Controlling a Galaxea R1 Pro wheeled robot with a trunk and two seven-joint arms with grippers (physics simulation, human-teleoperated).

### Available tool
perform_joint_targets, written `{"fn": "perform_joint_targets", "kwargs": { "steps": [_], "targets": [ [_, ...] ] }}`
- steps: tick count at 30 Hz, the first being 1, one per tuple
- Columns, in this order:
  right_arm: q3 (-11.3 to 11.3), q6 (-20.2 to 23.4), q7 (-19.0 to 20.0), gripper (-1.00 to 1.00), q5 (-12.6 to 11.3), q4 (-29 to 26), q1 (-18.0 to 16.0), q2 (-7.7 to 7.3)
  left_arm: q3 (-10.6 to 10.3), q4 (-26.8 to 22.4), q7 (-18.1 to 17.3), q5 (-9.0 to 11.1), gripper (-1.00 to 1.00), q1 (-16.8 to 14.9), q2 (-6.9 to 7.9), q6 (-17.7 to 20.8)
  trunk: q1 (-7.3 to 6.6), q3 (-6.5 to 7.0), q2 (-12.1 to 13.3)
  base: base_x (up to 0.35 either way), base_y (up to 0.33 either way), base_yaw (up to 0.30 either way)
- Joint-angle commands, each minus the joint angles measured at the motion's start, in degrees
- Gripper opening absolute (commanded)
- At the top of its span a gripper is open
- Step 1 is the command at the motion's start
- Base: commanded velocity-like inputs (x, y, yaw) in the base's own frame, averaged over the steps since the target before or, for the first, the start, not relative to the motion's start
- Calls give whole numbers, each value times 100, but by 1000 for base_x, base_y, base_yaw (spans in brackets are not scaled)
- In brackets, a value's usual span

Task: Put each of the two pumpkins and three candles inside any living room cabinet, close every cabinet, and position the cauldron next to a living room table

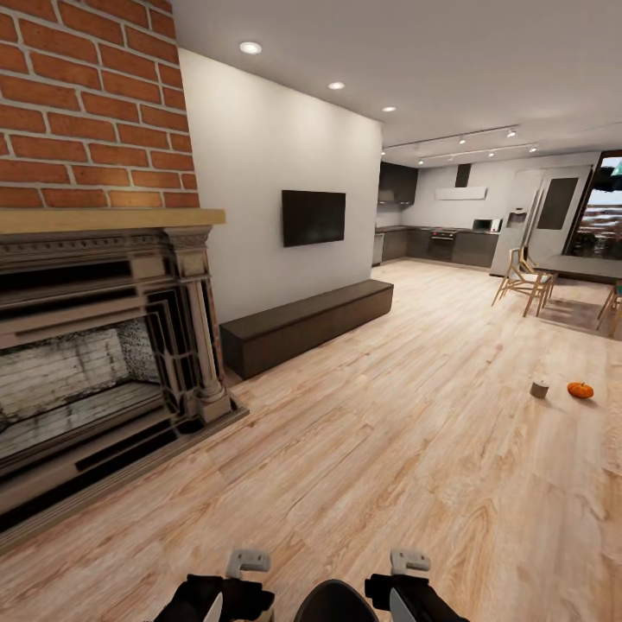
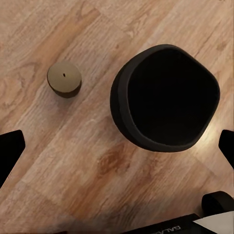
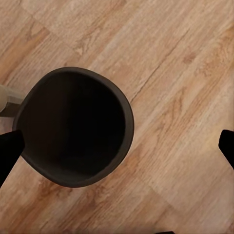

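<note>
The head view looks across a living room with pale wood flooring (image 1: 406, 449), and the cabinet (image 1: 307, 324), a long low dark brown unit with all its fronts shut, sits against the white wall under a wall-mounted television (image 1: 313, 217). Taking the cabinet as landmark: a stone fireplace (image 1: 104, 354) under a brick chimney breast stands just beside its near end, a dark kitchen (image 1: 441, 242) lies beyond its far end, and a dining table (image 1: 579, 268) with wooden chairs (image 1: 523, 281) stands well apart from it across the room. One pumpkin (image 1: 580, 390), bright orange, lies on the floor well away from the cabinet, with a small pale candle (image 1: 540, 389) upright just beside it, the two not touching. The cauldron (image 1: 335, 603), a black round open vessel, shows at the near edge of the head view, far from the cabinet, between the two arms. The left gripper (image 1: 248, 563) and right gripper (image 1: 409, 562) hang low to either side of it. In the left wrist view the cauldron (image 2: 165, 97) stands on the planks with a second short tan candle (image 2: 64, 79) near it, apart; the left gripper's fingers (image 2: 9, 151) sit far apart at the edges, holding nothing. In the right wrist view the cauldron (image 3: 75, 126) again lies below, its dark mouth open, and the right fingers (image 3: 9, 153) are spread wide and empty.
</note>
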Motion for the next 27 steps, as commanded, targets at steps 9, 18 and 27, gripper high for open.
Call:
{"fn": "perform_joint_targets", "kwargs": {
  "steps": [9, 18, 27],
  "targets": [
    [13, -31, -32, 100, -59, 0, -1, 7, 0, 194, 95, 61, 100, -4, 10, -355, 0, -7, -4, 0, 0, 0],
    [18, -51, -32, 100, -59, 1, -1, 7, 0, 205, 97, 88, 100, -4, 15, -700, 0, -7, -4, 0, 0, 0],
    [18, -52, -32, 100, -57, 1, -1, 7, 6, 205, 65, 91, 100, -1, 30, -769, 66, -60, -124, 0, 0, 0]
  ]
}}
